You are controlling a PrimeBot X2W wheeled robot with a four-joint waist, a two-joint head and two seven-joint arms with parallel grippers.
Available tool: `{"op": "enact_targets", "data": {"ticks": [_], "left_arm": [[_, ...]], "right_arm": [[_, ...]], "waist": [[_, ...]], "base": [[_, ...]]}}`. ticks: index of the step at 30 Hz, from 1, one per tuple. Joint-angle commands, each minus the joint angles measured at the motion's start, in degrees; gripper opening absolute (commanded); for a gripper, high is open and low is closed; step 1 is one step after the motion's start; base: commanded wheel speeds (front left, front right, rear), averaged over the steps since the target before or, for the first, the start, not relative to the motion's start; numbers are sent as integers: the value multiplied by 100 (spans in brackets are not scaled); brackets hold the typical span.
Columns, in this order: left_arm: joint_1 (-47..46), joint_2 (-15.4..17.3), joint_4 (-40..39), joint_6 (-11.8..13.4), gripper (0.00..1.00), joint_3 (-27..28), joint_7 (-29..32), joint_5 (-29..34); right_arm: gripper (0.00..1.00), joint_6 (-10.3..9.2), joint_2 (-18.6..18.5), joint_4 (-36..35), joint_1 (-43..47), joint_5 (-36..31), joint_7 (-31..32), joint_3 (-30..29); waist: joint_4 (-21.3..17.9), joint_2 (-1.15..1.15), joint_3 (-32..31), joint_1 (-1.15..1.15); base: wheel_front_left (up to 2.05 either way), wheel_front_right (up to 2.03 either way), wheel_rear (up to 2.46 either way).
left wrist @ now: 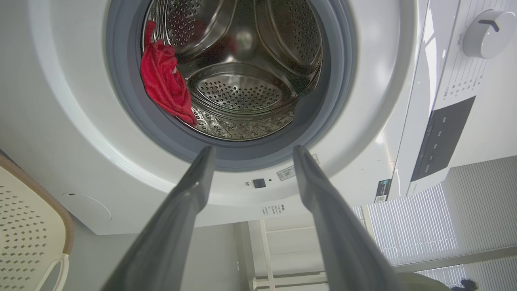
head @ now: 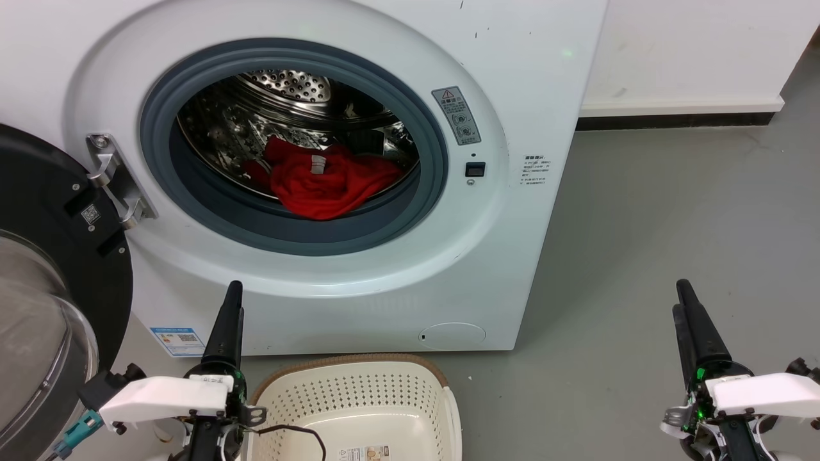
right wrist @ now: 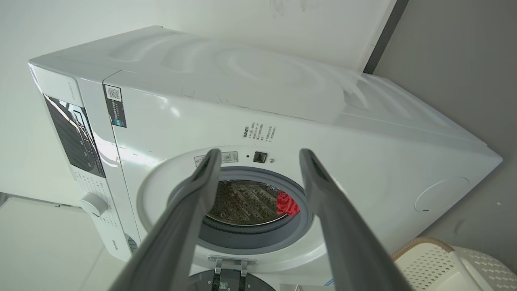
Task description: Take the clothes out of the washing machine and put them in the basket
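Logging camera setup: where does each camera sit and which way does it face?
Head view: on the head, looking down at washing machine and basket; left gripper, right gripper low.
Left wrist view: on that wrist, facing into the drum between open fingers.
Right wrist view: on that wrist, facing the porthole between open fingers.
Shared: red clothes in the drum.

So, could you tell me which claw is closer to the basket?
The left claw, just beside the basket before the washing machine; the right claw hangs over bare floor further off.
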Motion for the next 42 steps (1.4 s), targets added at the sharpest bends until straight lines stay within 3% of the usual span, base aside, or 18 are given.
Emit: {"op": "enact_targets", "data": {"ticks": [1,16,42], "left_arm": [[-169,13,-146,-9,100,-18,-51,188],[-151,13,-436,-7,100,-207,-384,1774],[-83,13,-544,293,100,-513,-857,4398]], "right_arm": [[100,1,-4,-156,-49,-201,-53,16],[100,1,-2,-497,114,-2464,-385,104],[100,1,1,-750,314,-4981,-735,276]], "waist": [[1,0,-1,0],[14,0,-10,0],[-40,0,-12,0]], "base": [[0,0,0],[0,0,0],[0,0,0]]}}
